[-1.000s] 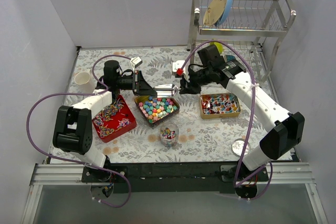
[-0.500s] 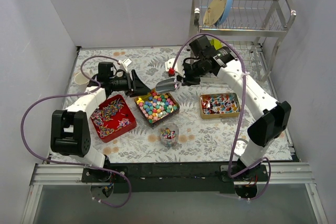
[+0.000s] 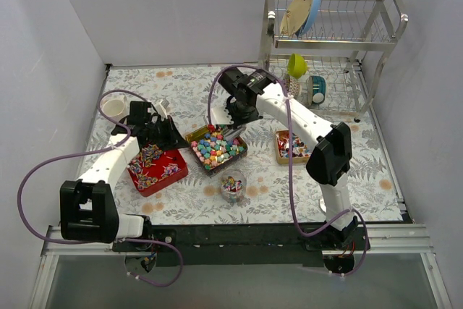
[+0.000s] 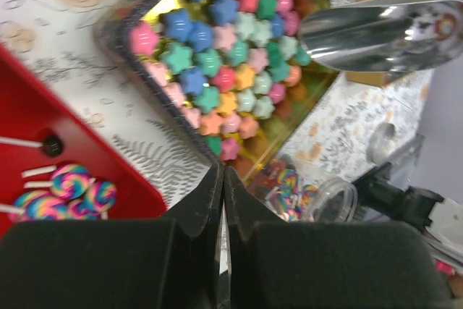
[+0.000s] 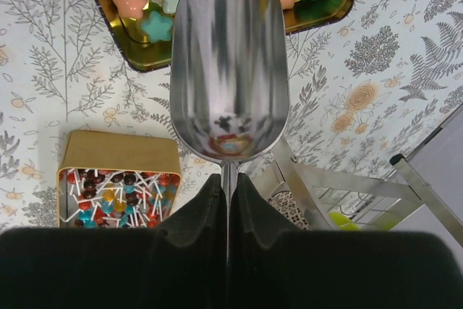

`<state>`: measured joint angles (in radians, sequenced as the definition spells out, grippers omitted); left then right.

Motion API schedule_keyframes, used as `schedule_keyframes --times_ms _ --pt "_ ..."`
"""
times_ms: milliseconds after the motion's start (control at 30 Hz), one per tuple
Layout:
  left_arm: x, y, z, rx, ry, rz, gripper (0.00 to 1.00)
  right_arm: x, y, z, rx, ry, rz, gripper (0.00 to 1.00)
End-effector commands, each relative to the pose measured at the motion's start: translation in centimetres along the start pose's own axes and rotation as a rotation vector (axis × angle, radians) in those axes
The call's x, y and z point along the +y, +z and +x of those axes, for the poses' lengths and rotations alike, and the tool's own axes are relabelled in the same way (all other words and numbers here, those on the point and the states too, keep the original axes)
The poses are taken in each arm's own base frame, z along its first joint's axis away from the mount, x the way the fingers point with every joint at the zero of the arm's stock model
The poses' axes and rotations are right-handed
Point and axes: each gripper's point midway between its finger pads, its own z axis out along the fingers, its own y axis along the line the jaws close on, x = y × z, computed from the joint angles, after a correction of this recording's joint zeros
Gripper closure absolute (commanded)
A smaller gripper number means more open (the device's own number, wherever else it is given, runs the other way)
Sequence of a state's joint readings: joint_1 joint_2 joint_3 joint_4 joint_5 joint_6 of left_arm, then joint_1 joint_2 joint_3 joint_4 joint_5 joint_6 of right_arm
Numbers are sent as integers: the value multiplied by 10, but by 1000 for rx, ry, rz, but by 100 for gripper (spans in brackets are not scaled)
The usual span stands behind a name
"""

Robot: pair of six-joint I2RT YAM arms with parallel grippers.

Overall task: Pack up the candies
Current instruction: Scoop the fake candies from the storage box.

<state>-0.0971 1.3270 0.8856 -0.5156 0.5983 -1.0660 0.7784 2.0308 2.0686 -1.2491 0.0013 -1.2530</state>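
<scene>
Right now my right gripper is clamped on the thin handle of the metal scoop, jaws pressed tight either side of the stem. The scoop points out over the near edge of the gold-lined tin, and its bowl shows only bright metal and reflections. I cannot tell whether its lip touches anything. The candies I'm after, star-shaped pieces in pink, blue, teal and orange, sit packed in that tin at the middle of the table. From the left wrist view I see the scoop hanging over the tin's far end. A few more multicoloured sweets sit in the clear glass cup, just in front of the tin on the side nearer the arm bases. My left gripper is closed with nothing between its jaws, and it hovers over the strip of patterned tablecloth between the star tin and the red tin, which holds swirl lollipops. A tan tin of small stick lollipops sits to the left of the scoop handle in my right wrist view.
</scene>
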Motion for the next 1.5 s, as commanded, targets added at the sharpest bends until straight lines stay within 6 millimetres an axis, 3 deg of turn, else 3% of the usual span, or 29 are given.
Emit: schedule_keyframes --times_ms 0,133,367,533,667,867,1133,1467 --pt "28 -16 -5 -28 0 -171 100 -13 -11 11 150 -67 50 99" --pt "55 -22 1 10 -65 -249 100 -14 -6 9 225 -109 60 99" --pt "77 -20 6 26 -145 -300 100 -11 12 2 331 -170 67 99" --pt "95 -16 22 89 -267 -339 100 -10 29 0 426 -209 67 99" --pt "97 -6 32 130 -316 -309 100 -2 49 -4 435 -196 18 99" --pt "94 4 47 196 -356 -246 100 25 56 -11 359 -45 -72 99" --pt "85 18 69 253 -417 -152 100 56 66 1 309 205 -148 99" --pt "88 37 67 271 -391 -148 100 53 51 31 360 328 -105 99"
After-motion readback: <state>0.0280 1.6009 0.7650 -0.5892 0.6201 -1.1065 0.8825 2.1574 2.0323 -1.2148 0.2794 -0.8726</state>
